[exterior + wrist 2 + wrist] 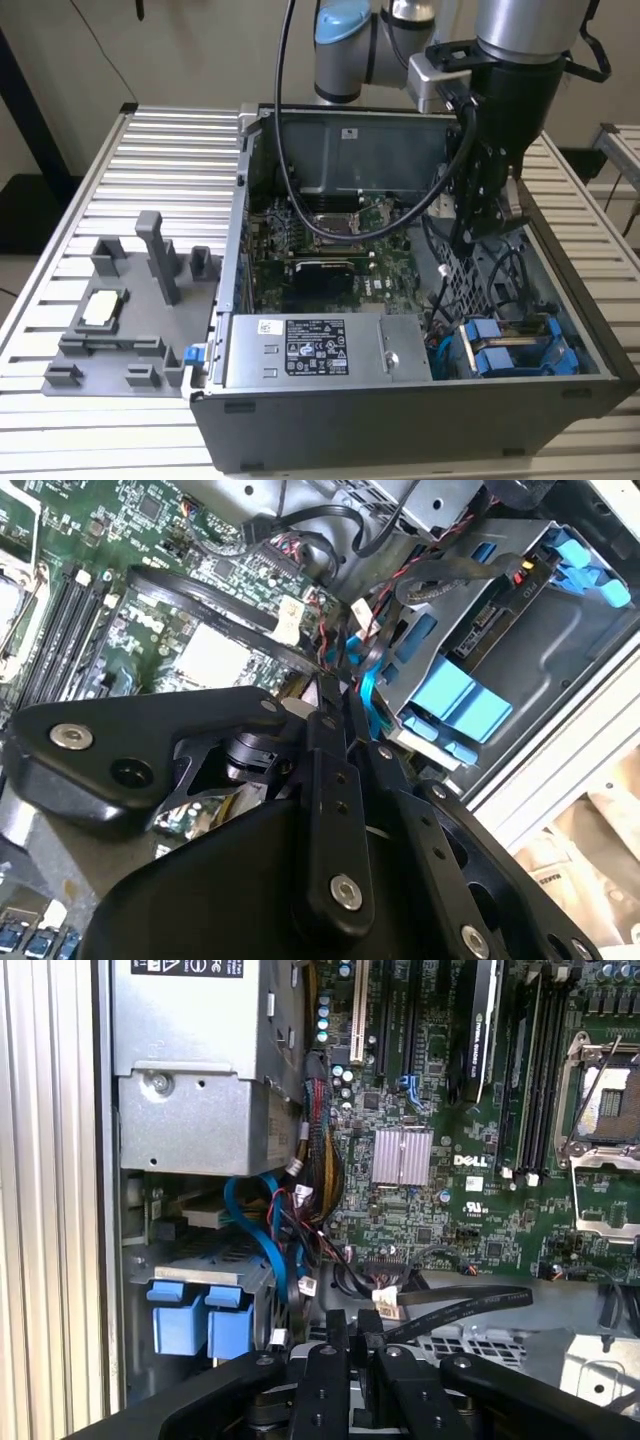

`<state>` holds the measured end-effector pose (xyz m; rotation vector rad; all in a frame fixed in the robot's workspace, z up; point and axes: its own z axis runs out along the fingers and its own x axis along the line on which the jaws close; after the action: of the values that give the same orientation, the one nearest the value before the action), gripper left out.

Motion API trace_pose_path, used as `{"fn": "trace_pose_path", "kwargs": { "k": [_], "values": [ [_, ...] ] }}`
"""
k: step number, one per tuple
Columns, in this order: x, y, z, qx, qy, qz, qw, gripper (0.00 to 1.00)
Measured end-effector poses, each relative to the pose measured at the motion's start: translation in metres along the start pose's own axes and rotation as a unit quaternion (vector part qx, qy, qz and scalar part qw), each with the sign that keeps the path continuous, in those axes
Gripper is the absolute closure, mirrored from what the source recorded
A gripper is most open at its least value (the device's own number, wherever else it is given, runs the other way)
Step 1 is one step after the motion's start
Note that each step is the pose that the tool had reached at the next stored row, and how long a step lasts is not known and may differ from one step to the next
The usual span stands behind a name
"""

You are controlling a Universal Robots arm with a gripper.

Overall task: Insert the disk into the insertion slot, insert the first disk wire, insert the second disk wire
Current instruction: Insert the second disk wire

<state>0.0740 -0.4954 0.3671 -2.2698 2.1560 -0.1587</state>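
Seated in its slot beside the power box, disk: stiff, probably weighty, best taken by blue end tabs. Pinched in the tool, black flat wire: floppy, better held near its end

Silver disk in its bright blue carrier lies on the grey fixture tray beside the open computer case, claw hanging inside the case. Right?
No: the exterior view shows the blue-framed silver disk seated in a corner of the open grey computer case, not on the grey plastic tray. The claw does hang inside the case.
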Motion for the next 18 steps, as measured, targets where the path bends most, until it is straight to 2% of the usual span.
{"fn": "trace_pose_path", "kwargs": {
  "k": [13,18],
  "values": [
    [0.0349,-0.011,0.0039,-0.0131,-0.0007,-0.001,0.9999,0.84],
    [0.0447,-0.02,0.0056,-0.0176,-0.001,-0.001,0.9998,0.84]
  ]
}}
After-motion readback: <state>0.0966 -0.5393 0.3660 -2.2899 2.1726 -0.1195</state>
